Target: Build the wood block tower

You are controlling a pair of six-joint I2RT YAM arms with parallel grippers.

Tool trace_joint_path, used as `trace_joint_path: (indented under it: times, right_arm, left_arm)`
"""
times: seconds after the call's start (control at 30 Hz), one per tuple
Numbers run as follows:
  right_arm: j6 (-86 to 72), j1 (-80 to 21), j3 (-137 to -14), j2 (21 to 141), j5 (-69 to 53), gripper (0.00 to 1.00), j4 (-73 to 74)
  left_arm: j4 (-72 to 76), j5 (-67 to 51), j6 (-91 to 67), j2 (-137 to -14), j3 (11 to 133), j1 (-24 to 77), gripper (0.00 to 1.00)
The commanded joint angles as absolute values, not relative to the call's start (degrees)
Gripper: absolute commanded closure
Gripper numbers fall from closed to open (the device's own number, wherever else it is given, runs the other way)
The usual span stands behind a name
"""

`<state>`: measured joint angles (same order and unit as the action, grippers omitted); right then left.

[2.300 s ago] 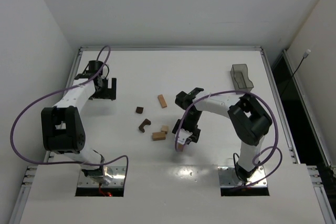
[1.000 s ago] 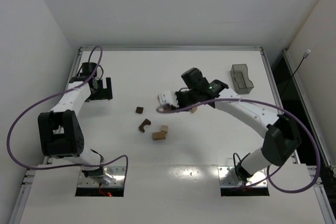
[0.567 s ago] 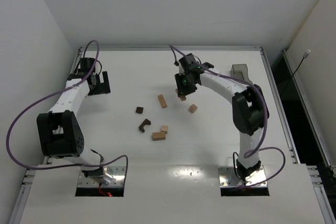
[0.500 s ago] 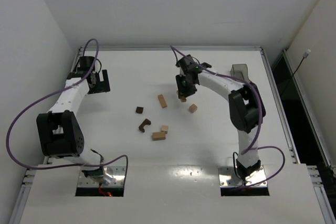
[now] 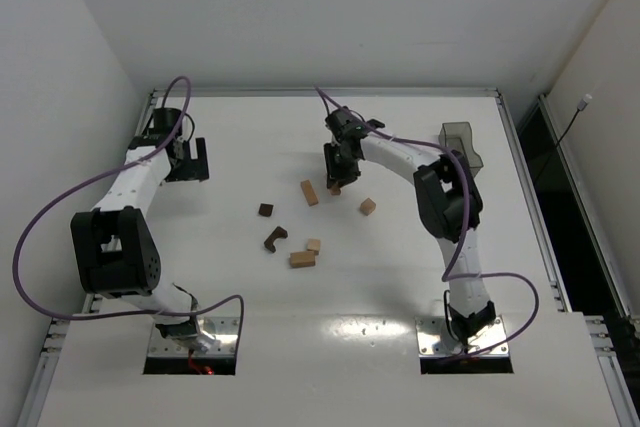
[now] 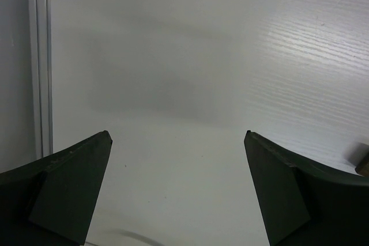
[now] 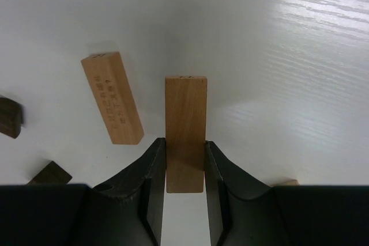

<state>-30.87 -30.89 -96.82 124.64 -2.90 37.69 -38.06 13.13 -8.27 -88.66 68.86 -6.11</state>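
Right gripper (image 5: 335, 171): jaws partly closed and clamped on a light tan bar (image 7: 185, 116), gripped across its long faces. The bar projects forward past the fingertips, with its far end toward the table (image 5: 250, 137). Whether that end touches the surface cannot be told. In the overhead view this gripper stands at 12 o'clock of the loose blocks, and its arm reaches in from the 3 o'clock side.

Left gripper (image 5: 187, 162): jaws at full spread, nothing between them. Its wrist view shows bare table surface and a metal rail (image 6: 37, 61) at 9 o'clock. The gripper sits at 10 o'clock on the table, well apart from every block.

Blocks on the table, overhead view:
- printed tan bar (image 5: 309, 192): flat, near the right gripper at its 8 o'clock; in the right wrist view it lies at 10 o'clock of the held bar, apart from it
- tan cube (image 5: 368, 206): at 4 o'clock of the right gripper, near
- dark cube (image 5: 265, 210): at 8 o'clock of the printed tan bar
- dark notched piece (image 5: 275, 238): at 5 o'clock of the dark cube, near
- small tan block (image 5: 313, 245): at 3 o'clock of the notched piece
- short tan bar (image 5: 302, 260): just beside the small tan block at its 7 o'clock; contact cannot be told

All six lie singly on the surface. A dark translucent bin (image 5: 461, 144) stands at 2 o'clock on the table, well apart from the blocks
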Motion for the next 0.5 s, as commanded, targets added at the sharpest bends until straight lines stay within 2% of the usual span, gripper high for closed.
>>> trace_joint_path:
  times: [0.0, 0.47]
  right_arm:
    - [-32.1, -31.2, -99.5, 126.0, -3.2, 1.0, 36.7]
    - [-31.6, -32.8, -102.8, 131.3, -3.8, 1.0, 35.7]
  left_arm:
    - [-37.8, 12.0, -7.0, -87.4, 68.5, -6.9, 0.0]
    - [-37.8, 12.0, -6.0, -87.9, 68.5, -6.9, 0.0]
